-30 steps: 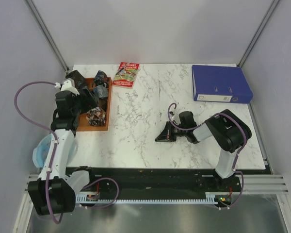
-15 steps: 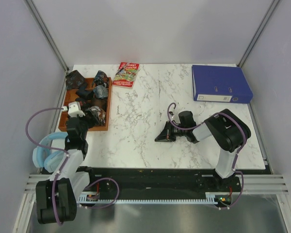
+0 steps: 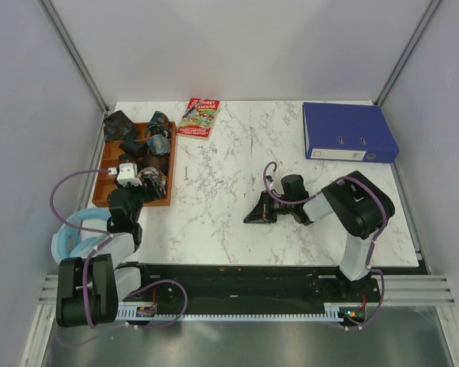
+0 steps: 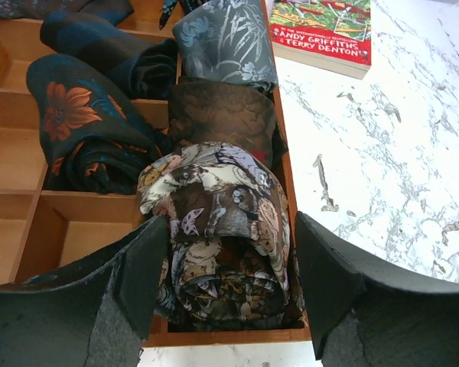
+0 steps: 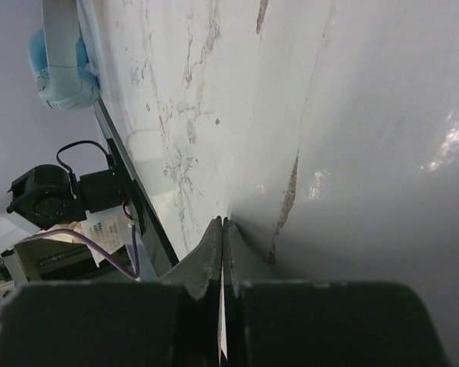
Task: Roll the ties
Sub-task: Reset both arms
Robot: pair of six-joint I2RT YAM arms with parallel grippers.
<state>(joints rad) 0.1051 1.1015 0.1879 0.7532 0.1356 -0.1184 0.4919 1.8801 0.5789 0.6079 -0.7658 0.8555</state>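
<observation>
Several rolled ties lie in a wooden tray [image 3: 168,200] at the table's left. In the left wrist view a brown-and-cream patterned rolled tie [image 4: 222,229] fills the tray's [image 4: 61,233] near right compartment. Behind it sit a dark brown tie [image 4: 222,115], a grey floral tie [image 4: 222,46] and a dark blue tie with an orange flower [image 4: 84,130]. My left gripper [image 3: 143,180] [image 4: 231,229] hangs open over the patterned roll, one finger on each side; contact is unclear. My right gripper [image 3: 249,218] [image 5: 222,222] rests shut and empty on the marble at mid-table.
A red-and-green book [image 3: 200,117] [image 4: 321,34] lies just beyond the tray. A blue binder [image 3: 348,131] sits at the far right corner. A light-blue headset [image 3: 73,237] [image 5: 61,69] hangs off the table's near left edge beside my left arm.
My left arm has come down over the tray's near right part, and its jaws have narrowed somewhat. The right arm has not moved.
</observation>
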